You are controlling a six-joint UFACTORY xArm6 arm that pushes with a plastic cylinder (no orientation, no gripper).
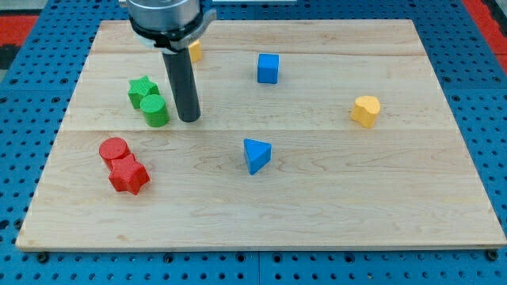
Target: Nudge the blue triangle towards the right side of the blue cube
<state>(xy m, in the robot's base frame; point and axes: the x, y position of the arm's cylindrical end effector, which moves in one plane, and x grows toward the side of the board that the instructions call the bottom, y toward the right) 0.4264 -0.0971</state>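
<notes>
Off to the view's right and a bit below my tip (188,119) sits the blue triangle (256,154), apex pointing view-left, not touching it. No jaws on this rig, nothing held. Blue cube (268,68) is up-right on the bench (317,214), so I'd guess I need to get below-left first.

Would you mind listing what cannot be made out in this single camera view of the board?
- Yellow block near the view's top: mostly hidden behind the rod, so its shape cannot be told.
- The arm above the rod: cut off by the view's top edge.
- Far faces of the blue triangle and blue cube: unseen.
</notes>
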